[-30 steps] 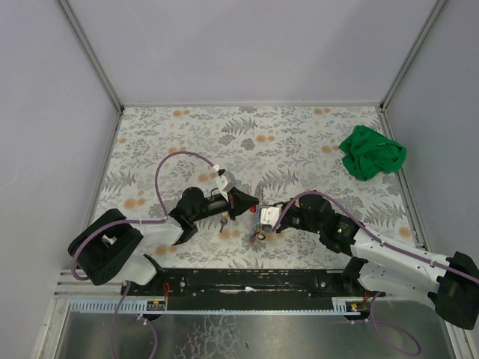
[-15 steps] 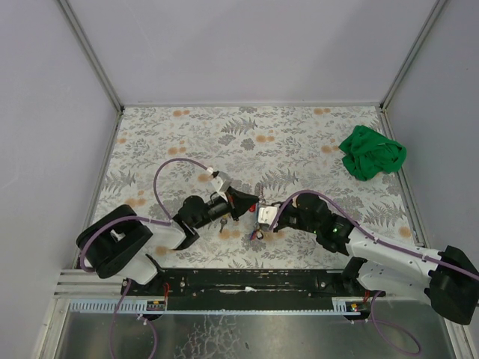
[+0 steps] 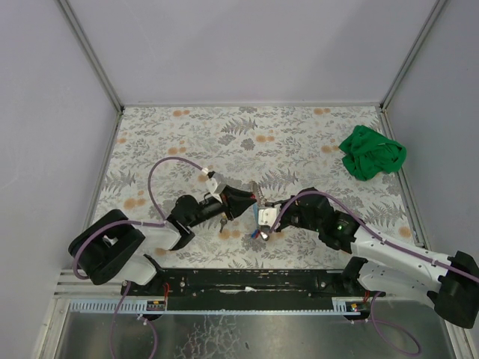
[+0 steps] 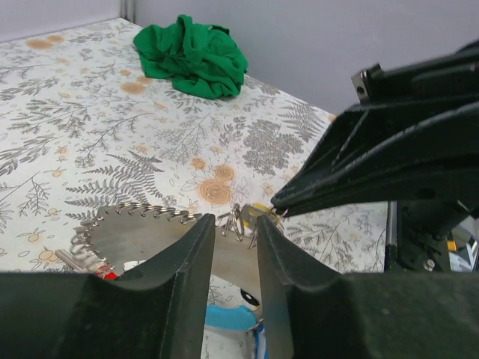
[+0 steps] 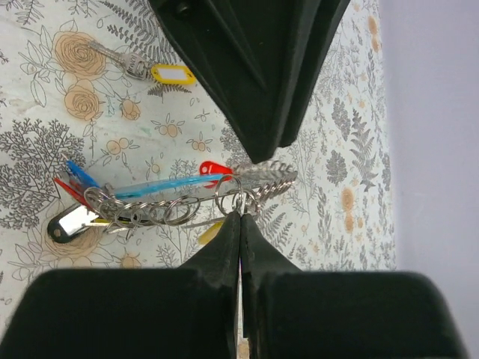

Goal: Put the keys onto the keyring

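The keyring (image 5: 150, 209) is a large wire ring strung with several small rings and red and blue tags, raised between both arms (image 3: 260, 224). My right gripper (image 5: 239, 215) is shut on one of its small rings, with a yellow piece (image 5: 212, 232) beside the fingers. My left gripper (image 4: 235, 224) faces the ring's grey plate (image 4: 142, 235) with its jaws a little apart, tips at the ring's upper edge (image 5: 263, 155). One of the keys (image 5: 142, 67), with a yellow-framed tag, lies flat on the table below the left gripper (image 3: 223, 223). A green key is out of view.
A crumpled green cloth (image 3: 372, 153) lies at the back right of the flowered table (image 3: 224, 134), also far behind the keyring in the left wrist view (image 4: 191, 56). Grey walls close the table on three sides.
The left gripper's jaws have parted a little where they were shut before. Both grippers stay close together at the keyring, which has shifted slightly.
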`<action>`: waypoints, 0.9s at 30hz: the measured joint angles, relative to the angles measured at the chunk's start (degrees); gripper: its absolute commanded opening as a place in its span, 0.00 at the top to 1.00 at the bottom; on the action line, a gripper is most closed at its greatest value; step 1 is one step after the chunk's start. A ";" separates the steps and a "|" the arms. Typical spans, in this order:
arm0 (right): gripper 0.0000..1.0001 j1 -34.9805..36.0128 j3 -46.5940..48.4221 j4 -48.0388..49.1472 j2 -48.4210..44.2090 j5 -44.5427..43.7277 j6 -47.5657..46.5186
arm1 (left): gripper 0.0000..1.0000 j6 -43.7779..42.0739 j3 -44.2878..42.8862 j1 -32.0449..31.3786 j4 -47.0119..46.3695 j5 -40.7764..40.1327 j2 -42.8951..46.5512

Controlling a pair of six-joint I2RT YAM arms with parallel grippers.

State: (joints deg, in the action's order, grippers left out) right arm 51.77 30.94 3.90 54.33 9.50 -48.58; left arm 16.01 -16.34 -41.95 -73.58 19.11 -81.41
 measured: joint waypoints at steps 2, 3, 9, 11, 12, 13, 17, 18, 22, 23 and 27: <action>1.00 0.00 1.22 -1.79 0.02 0.11 -1.09 | 0.70 -1.33 -0.26 0.68 1.16 3.08 0.15; 1.00 0.00 1.77 -2.47 0.04 0.17 -1.57 | 0.69 -2.16 -0.68 0.96 2.21 4.76 0.15; 1.00 0.00 3.65 -5.81 0.52 0.66 -3.78 | 0.68 -7.48 -4.26 1.77 9.64 12.79 0.28; 1.00 0.00 3.82 -6.27 0.76 0.81 -4.15 | 0.68 -9.55 -5.38 1.88 12.55 14.67 0.52; 1.00 0.00 3.85 -6.47 0.87 1.07 -4.28 | 0.68 -10.60 -5.84 1.88 13.84 15.39 0.61; 1.00 0.00 3.85 -6.73 0.96 1.27 -4.46 | 0.68 -11.39 -6.16 1.90 14.75 16.04 0.68; 1.00 0.00 3.93 -7.58 1.20 2.12 -4.90 | 0.68 -14.53 -7.34 1.90 18.05 18.36 0.76; 1.00 0.00 4.02 -7.72 1.29 2.19 -4.96 | 0.69 -15.19 -7.69 1.90 18.69 18.99 0.74; 1.00 0.00 4.52 -8.35 1.51 2.21 -5.09 | 0.73 -17.18 -9.29 2.01 20.96 21.22 0.37; 1.00 0.00 4.52 -8.35 1.51 2.21 -5.09 | 0.75 -17.46 -9.44 2.01 21.16 21.77 0.24; 1.00 0.00 4.52 -8.39 1.51 2.21 -5.09 | 0.82 -18.53 -10.25 2.01 22.99 23.61 -0.33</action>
State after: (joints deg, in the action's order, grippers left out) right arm 51.77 35.46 -4.49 55.83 11.70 -53.67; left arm -2.52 -26.59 -39.94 -50.59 42.72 -81.73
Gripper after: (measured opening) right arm 0.011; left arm 0.222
